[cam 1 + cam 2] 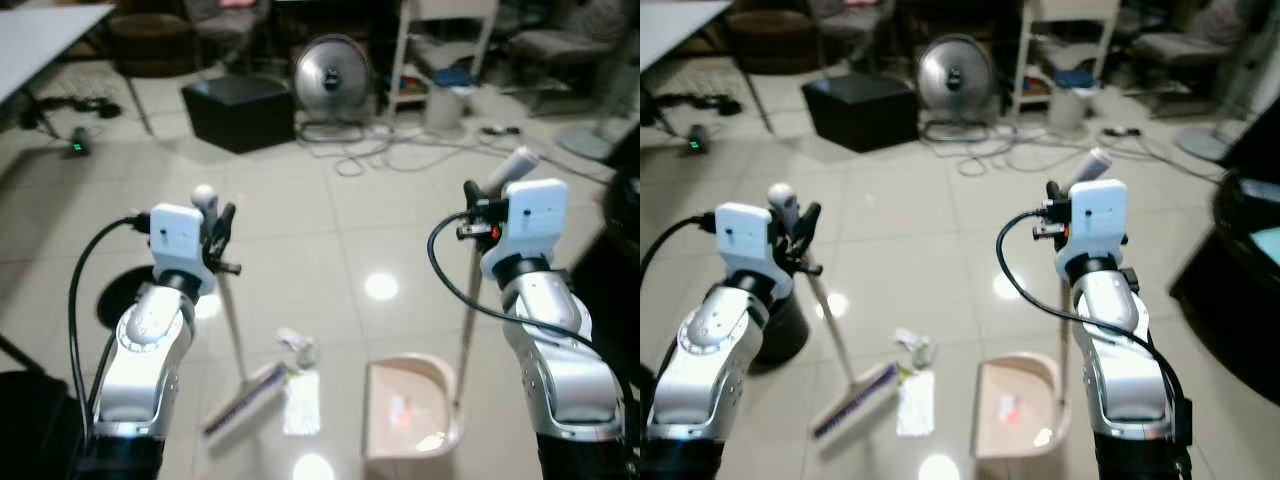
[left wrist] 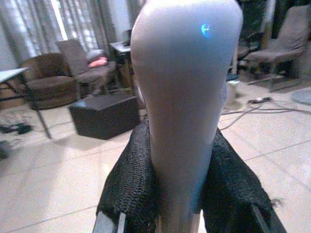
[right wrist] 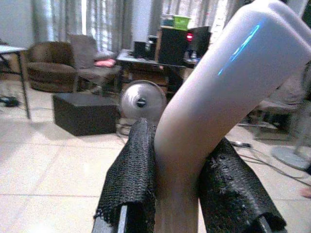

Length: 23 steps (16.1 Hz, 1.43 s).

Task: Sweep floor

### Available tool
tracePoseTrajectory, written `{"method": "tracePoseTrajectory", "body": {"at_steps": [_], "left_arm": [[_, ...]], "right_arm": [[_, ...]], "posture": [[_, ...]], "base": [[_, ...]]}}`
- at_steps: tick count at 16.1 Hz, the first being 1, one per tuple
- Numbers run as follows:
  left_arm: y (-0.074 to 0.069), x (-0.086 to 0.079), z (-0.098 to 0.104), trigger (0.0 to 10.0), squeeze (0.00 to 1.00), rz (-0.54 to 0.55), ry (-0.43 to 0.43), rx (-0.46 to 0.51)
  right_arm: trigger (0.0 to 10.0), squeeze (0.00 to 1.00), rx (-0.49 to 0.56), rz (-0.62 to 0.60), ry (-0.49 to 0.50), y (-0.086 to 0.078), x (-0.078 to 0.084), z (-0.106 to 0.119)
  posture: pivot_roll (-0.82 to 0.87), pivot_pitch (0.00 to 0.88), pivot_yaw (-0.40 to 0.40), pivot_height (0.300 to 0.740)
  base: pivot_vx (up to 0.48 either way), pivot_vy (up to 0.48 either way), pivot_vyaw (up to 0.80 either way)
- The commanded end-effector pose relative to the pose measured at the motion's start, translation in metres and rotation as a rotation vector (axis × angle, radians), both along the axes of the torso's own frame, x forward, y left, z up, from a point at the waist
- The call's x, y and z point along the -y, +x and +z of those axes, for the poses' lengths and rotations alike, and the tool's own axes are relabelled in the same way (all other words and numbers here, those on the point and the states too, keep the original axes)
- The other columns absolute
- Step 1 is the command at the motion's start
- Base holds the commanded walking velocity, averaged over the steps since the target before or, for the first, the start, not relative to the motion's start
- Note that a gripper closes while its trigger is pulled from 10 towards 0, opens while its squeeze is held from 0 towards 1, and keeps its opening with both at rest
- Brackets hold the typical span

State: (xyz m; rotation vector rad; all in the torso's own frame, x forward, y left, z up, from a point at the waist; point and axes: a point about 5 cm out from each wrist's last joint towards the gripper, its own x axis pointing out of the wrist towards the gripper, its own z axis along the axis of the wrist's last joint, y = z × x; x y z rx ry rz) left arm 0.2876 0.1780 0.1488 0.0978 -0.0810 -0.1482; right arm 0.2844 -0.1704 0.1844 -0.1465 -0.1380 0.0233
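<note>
Gripping the top of a pale broom handle (image 1: 226, 310), the left gripper (image 1: 214, 232) has its two black fingers (image 2: 131, 189) pressed against either side of the rounded grey-white knob, as the left wrist view shows close up. From there the handle slants down to the broom head (image 1: 243, 400), which rests on the shiny tiled floor (image 1: 300, 230) just beside a crumpled white scrap (image 1: 298, 346) and a flat piece of white paper (image 1: 302, 403). Bristles on the head are blurred; only a purplish strip can be made out.

The right gripper (image 1: 478, 205) is clamped on the bent upper end of the dustpan handle (image 1: 466, 320), with a woven black pad (image 3: 132, 179) on each side of the pale tube. Below it the thin pole drops to the pink dustpan (image 1: 408, 410), which sits on the floor to the right of the paper, open side facing the robot's left. Something small and reddish glints inside the pan, but whether it is debris or a reflection cannot be told. The pan's near edge is just above the bottom of the head views.

Farther back stand a black box (image 1: 240, 110), a round floor fan (image 1: 331, 72) and a tangle of cables (image 1: 400, 150). A white table corner (image 1: 40, 40) is cut off at the upper left.
</note>
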Motion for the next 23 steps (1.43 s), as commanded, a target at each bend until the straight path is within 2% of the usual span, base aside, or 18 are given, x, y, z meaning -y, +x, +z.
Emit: {"method": "tracePoseTrajectory", "body": {"at_steps": [1,2,5,8,12,15,16,17,19,21,23], "left_arm": [[-0.001,0.009,0.01,10.0,0.0,-0.028,-0.008,0.046],[-0.002,0.009,0.009,10.0,0.0,-0.03,-0.009,0.043],[-0.001,0.009,0.007,10.0,0.0,-0.031,-0.005,0.029],[0.004,0.002,0.002,10.0,0.0,0.046,0.008,0.01],[0.001,-0.008,-0.005,10.0,0.0,0.118,-0.004,0.004],[0.006,-0.01,-0.01,10.0,0.0,0.148,-0.039,0.042],[0.012,-0.011,-0.009,10.0,0.0,0.17,-0.066,0.064],[0.014,-0.012,-0.009,10.0,0.0,0.17,-0.045,0.069],[0.017,-0.009,-0.008,10.0,0.0,0.144,-0.022,0.068],[0.022,-0.007,-0.008,10.0,0.0,0.159,-0.042,0.094],[0.022,-0.008,-0.007,10.0,0.0,0.176,-0.065,0.137]], "right_arm": [[10.0,0.0,0.029,-0.018,-0.015,0.0,0.005,0.004],[10.0,0.0,0.027,-0.025,0.008,-0.001,0.006,0.002],[10.0,0.0,0.003,-0.047,-0.031,0.0,0.009,-0.008],[10.0,0.0,0.016,-0.053,0.003,0.0,0.011,-0.014],[10.0,0.0,0.008,0.04,0.01,0.001,0.003,-0.032],[10.0,0.0,0.029,0.068,0.025,0.011,-0.002,-0.042],[10.0,0.0,0.044,0.066,0.036,0.016,-0.004,-0.043],[10.0,0.0,0.058,0.075,0.038,0.017,-0.005,-0.044],[10.0,0.0,0.065,0.112,-0.02,0.022,-0.009,-0.044],[10.0,0.0,0.107,0.117,-0.047,0.031,-0.006,-0.04],[10.0,0.0,0.162,0.089,-0.112,0.035,0.002,-0.038]], "posture": [[0.02,0.0,0.027,0.74],[0.02,0.0,0.031,0.74],[0.02,0.0,0.039,0.74],[0.02,0.0,0.046,0.74],[0.02,0.021,0.06,0.74],[0.05,0.08,0.053,0.74],[0.07,0.109,0.057,0.74],[0.07,0.129,0.06,0.74],[0.09,0.184,0.066,0.74],[0.1,0.225,0.069,0.74],[0.12,0.264,0.077,0.74]], "base": [[0.439,0.0,0.8],[0.439,0.0,0.0],[0.42,0.0,0.0],[0.095,0.0,0.0],[0.0,0.0,0.0],[0.0,0.0,0.0],[0.0,0.0,0.0],[0.0,0.0,0.0],[0.0,0.0,0.0],[0.0,0.0,0.0],[0.0,0.0,0.0]]}}
